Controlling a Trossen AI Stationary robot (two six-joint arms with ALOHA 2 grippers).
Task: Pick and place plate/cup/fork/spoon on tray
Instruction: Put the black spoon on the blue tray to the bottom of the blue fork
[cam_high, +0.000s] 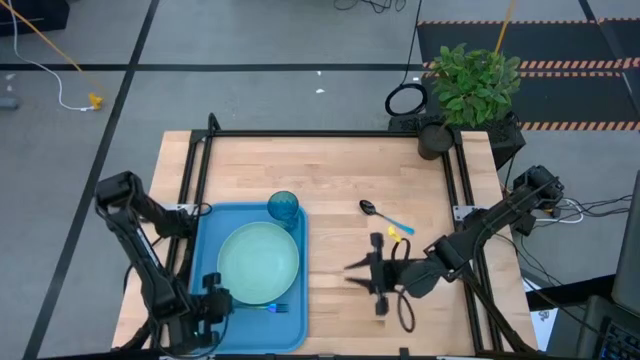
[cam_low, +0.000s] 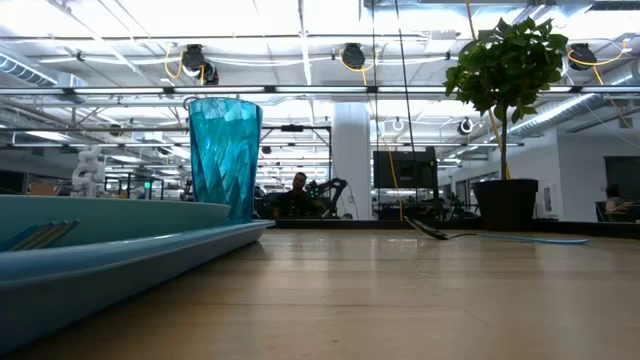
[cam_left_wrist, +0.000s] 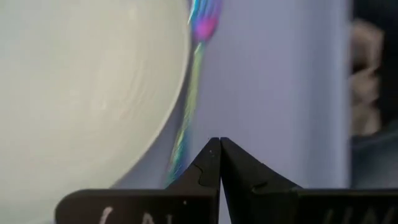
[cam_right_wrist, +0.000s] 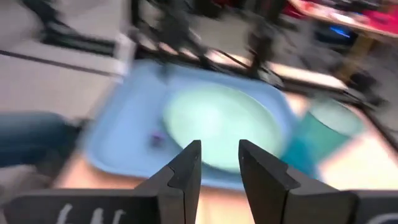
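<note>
Two dark arms reach over a pale wooden worktop (cam_high: 330, 180). Toward the left side of it lies the bright-blue tray (cam_high: 200, 250), and three of the tableware pieces are on it. The pale mint-green plate (cam_high: 258, 262) sits flat in the middle of the tray. The teal tumbler cup (cam_high: 283, 207) stands upright at the tray's far right corner, just beside the plate's rim; in the low view the cup (cam_low: 225, 155) rises above the tray wall (cam_low: 110, 255). The light-blue fork (cam_high: 277, 307) lies on the tray floor by the plate's near edge, and the left wrist view shows it running along the curve of the plate (cam_left_wrist: 87, 87).

Off the tray, the spoon (cam_high: 378, 214) rests on bare wood right of centre, its dark bowl pointing toward the tray and its thin teal handle slanting toward the right arm. A small yellow object (cam_high: 394, 232) lies near the handle's end. A potted plant (cam_high: 470, 85) stands at the far right corner.

Left claw (cam_high: 212, 300) hangs over the tray's near edge beside the fork, its fingers (cam_left_wrist: 208, 168) pressed together on nothing. Right claw (cam_high: 372, 277) is above bare worktop between tray and right edge, near the spoon, fingers (cam_right_wrist: 186, 168) spread apart and empty.
</note>
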